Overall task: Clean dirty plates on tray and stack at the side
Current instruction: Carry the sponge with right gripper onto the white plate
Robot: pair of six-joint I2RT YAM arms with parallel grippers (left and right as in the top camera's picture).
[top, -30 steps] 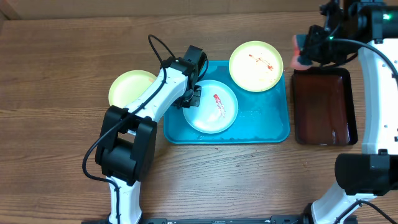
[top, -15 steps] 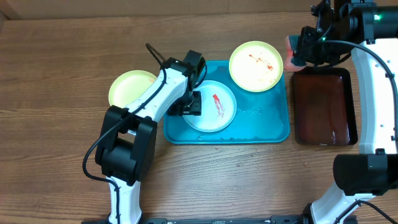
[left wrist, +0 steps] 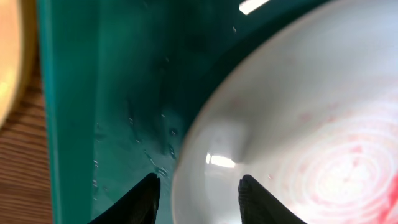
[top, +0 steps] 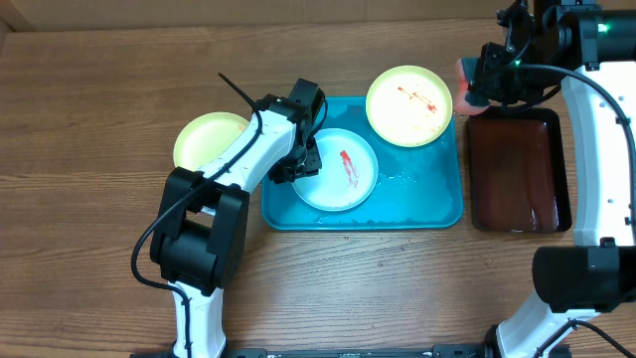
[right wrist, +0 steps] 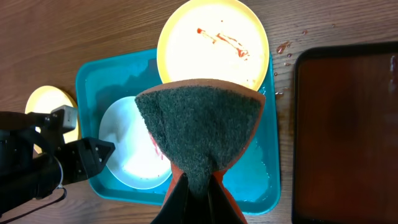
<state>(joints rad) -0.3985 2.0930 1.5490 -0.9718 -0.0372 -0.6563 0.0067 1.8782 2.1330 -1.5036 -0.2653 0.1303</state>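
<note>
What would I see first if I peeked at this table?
Probably the big turquoise tray in the middle, holding a light blue plate and, at its far right corner, a yellow-rimmed plate, both smeared with red sauce. Next, the green-and-orange sponge pinched in the right tool, just right of that yellow-rimmed plate. The left tool sits at the blue plate's left edge, fingers apart.

Brown wooden table [top: 89, 259], grain running left to right, shows in every view. The same wood shows beyond the tray and plates around the scouring sponge [right wrist: 199, 134] in the right wrist view, with small wet drops [right wrist: 283, 47] up and right of it. A pale beige strip [top: 248, 12] lies overhead, beyond the table's far edge; wall or floor, cannot tell. Light even, shadows soft.
</note>
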